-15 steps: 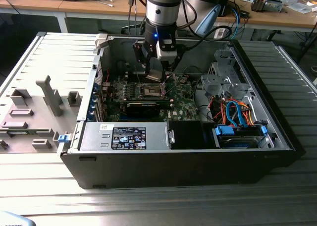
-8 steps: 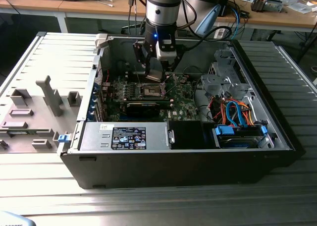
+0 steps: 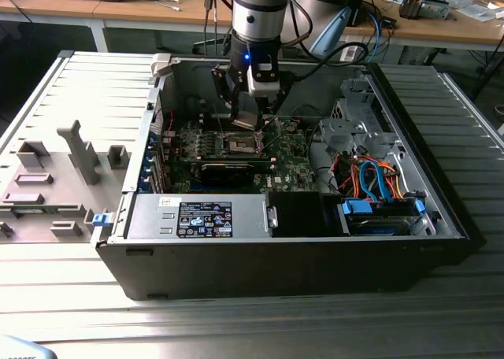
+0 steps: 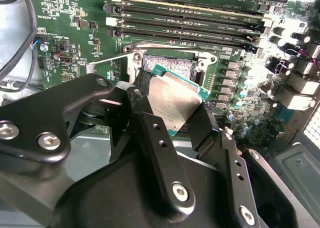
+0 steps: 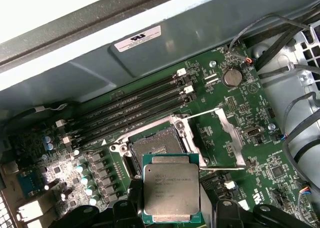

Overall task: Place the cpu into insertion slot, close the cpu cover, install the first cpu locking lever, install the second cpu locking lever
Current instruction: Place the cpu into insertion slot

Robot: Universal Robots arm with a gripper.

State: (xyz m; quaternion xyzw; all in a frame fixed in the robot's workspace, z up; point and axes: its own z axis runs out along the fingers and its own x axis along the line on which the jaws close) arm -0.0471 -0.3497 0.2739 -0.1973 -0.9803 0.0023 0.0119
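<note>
We are clamping the cpu (image 5: 171, 190) edgewise in the gripper (image 4: 172, 113), hovering over the uncovered insertion slot (image 5: 157, 147) for alignment.

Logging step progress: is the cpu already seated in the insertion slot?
No, in the first wrist view the cpu is held clear of the motherboard, and the insertion slot lies bare.

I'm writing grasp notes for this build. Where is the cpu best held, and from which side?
By two opposite thin edges, coming from above its flat metal top. The cpu is a thin square plate, so likely only its rims offer purchase; the tool grips it that way near the insertion slot.
</note>
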